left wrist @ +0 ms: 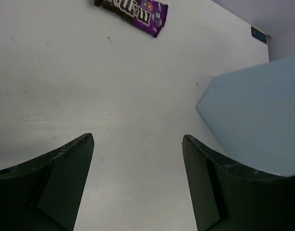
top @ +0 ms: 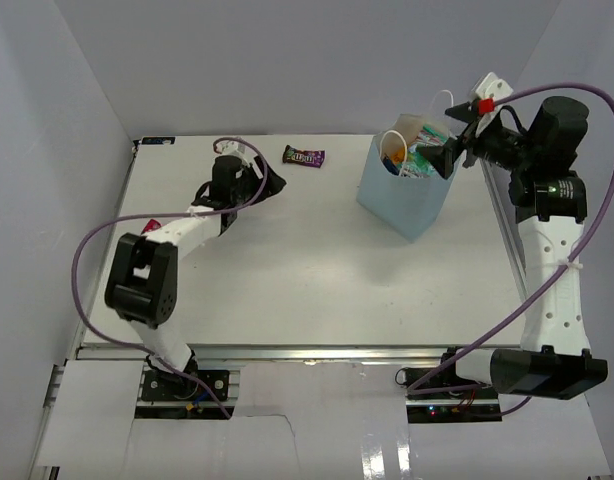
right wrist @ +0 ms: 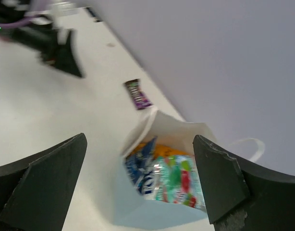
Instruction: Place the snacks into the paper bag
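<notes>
Above the open mouth of the light blue paper bag (top: 402,205), my right gripper (right wrist: 138,136) hangs with its fingers spread wide and nothing between them: released. The bag stands upright on the white table (top: 317,290), toward the far right, with a white rope handle (right wrist: 251,143) arching off its rim.

Contents visible through the mouth: a dark blue packet (right wrist: 141,174), a teal-and-white packet (right wrist: 178,180) with green and red print, and an orange packet (right wrist: 163,150) behind them. The right wrist view is blurred, so I cannot tell any further packets apart.

Left side: my left gripper (left wrist: 137,136) sits over the far middle of the table. Its fingers are wide apart with bare tabletop between them: released, holding nothing. The bag's wall lies to its right, apart from the fingers.

Outside the bag: a dark purple candy pack (top: 303,155) lies flat on the table near the far edge. It is just beyond my left fingertips, between that gripper and the bag, and touches neither. A small red-pink object (top: 152,223) shows beside my left forearm, partly covered. Whether it is a wrapper I cannot tell.
</notes>
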Robot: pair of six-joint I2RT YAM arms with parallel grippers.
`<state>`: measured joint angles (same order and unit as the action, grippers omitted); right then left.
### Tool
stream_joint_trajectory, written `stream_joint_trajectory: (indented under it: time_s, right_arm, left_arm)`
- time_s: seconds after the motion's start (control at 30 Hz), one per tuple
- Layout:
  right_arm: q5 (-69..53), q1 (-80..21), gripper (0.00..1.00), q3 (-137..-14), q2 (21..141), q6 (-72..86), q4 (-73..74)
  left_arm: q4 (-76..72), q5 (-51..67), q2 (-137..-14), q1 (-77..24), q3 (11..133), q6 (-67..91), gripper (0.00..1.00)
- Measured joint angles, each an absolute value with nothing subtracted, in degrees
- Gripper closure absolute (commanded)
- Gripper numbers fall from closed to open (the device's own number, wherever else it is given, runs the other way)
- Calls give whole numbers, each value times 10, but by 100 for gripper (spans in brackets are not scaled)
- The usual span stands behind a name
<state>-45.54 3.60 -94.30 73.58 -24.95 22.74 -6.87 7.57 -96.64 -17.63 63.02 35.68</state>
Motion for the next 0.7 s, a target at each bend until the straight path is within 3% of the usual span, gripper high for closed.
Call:
stream_joint_trajectory:
  time_s: [0.27, 0.57, 0.7]
  right_arm:
    - [-582, 30, 1, -806, 719, -320, 310]
    - [-612, 30, 0, -789, 724, -319, 330]
    - [-623, 30, 0, -790, 727, -312, 330]
  left_arm:
    - [-95, 4, -1244, -176, 889, 483, 16]
    - [-93, -75, -1445, -176, 1116, 504, 20]
    - [-90, -85, -1488, -171, 1186, 458, 32]
